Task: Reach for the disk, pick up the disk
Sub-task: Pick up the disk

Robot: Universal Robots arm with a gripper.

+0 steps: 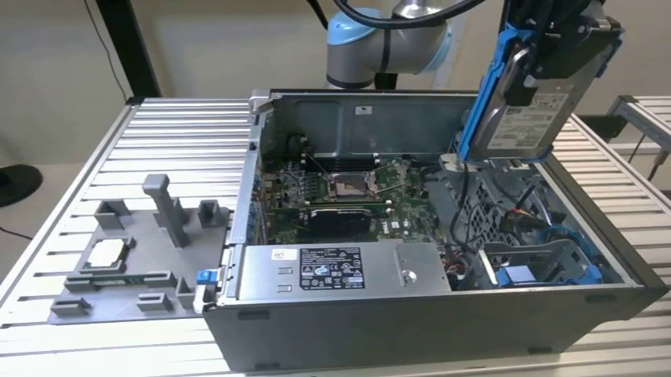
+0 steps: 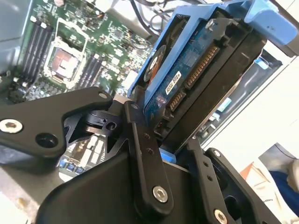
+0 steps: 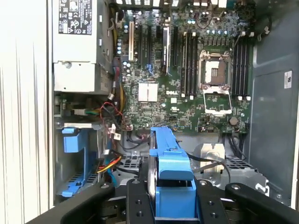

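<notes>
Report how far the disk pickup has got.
Reach and grasp look done: the gripper is shut on the disk, black jaws clamping its blue frame in both wrist views. The lift is in hand: in the exterior view the disk hangs upright above the open computer case, its lower end near the case's top edge. Nothing of the pickup appears left.

- In the second wrist view, you see the gripper [image 2: 175,140] with its black fingers [image 2: 145,158] clamped on the disk [image 2: 196,74], one on each flat side.
- The disk's blue frame [image 2: 268,23] runs along its edges; its connector end faces you.
- Beyond the gripper lies the green motherboard [image 2: 70,56].
</notes>
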